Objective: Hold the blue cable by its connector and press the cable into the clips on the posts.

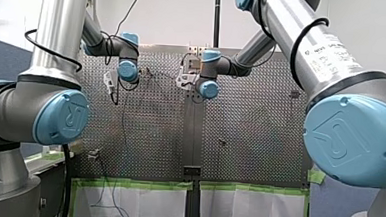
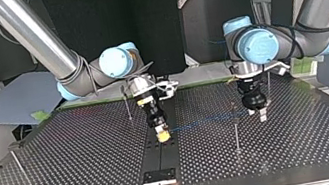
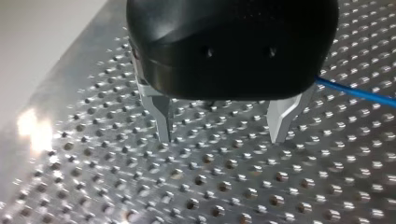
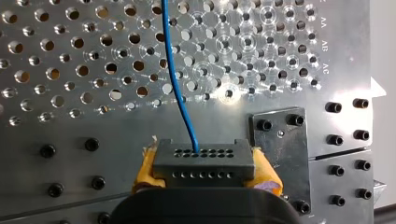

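- Currently my right tool (image 4: 205,173) pinches the dark connector (image 4: 203,157) between its yellow pads (image 4: 145,171) (the block sits square in the grip).
- From the connector, the blue cable (image 4: 179,88) leads away over the perforated surface (image 4: 70,121).
- Well apart from the connector, my left tool (image 3: 222,130) hangs with its metal fingers (image 3: 280,121) spread above the surface, holding nothing; the cable passes just beside it.

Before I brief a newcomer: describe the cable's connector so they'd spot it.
On the perforated table, find my right gripper near the middle. Between its yellow pads sits the connector: a dark block with rows of holes, where the blue cable ends.
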Motion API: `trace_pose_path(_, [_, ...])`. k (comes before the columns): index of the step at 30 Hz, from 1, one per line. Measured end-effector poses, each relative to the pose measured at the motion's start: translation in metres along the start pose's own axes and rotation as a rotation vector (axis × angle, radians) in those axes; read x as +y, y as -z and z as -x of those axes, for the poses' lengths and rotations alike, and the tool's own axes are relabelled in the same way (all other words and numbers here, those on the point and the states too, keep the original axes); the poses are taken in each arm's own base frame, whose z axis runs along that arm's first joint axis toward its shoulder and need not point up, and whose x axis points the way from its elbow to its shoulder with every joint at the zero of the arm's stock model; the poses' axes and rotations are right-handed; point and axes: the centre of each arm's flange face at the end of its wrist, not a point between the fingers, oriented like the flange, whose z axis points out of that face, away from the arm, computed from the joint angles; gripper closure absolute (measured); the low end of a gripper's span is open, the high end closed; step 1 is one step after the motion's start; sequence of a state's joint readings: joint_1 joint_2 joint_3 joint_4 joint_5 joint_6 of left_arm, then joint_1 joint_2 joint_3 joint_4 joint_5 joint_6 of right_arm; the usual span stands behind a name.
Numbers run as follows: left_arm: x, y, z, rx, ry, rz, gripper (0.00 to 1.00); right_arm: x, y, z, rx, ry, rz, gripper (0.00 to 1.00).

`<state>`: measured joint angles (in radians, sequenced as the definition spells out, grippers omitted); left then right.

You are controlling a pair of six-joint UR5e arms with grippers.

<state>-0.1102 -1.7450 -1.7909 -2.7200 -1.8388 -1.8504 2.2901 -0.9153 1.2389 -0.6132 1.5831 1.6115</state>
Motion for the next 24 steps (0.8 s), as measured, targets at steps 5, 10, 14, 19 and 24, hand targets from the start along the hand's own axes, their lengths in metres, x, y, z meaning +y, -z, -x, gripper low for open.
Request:
trace_pose_path(5, [0.005,0.013,-0.012,0.065,-0.018,0.018,0.00,0.001,0.000,0.001,-0.001,0.004,0.001,1.00])
trace_pose_path(10, [0.006,0.025,-0.014,0.099,-0.027,0.019,0.00,0.001,0.000,0.001,-0.002,0.007,0.001,1.00])
trace_pose_path(14, [0.003,0.039,-0.009,0.098,-0.025,0.002,0.00,0.001,0.000,0.002,-0.003,0.007,0.001,1.00])
trace_pose_path(19, [0.001,0.054,0.002,0.082,-0.019,-0.015,0.00,0.001,0.000,0.002,-0.005,0.007,0.000,1.00])
trace_pose_path(24, [-0.005,0.064,0.012,0.069,-0.014,-0.039,0.00,0.000,0.001,0.003,-0.007,0.007,-0.002,1.00])
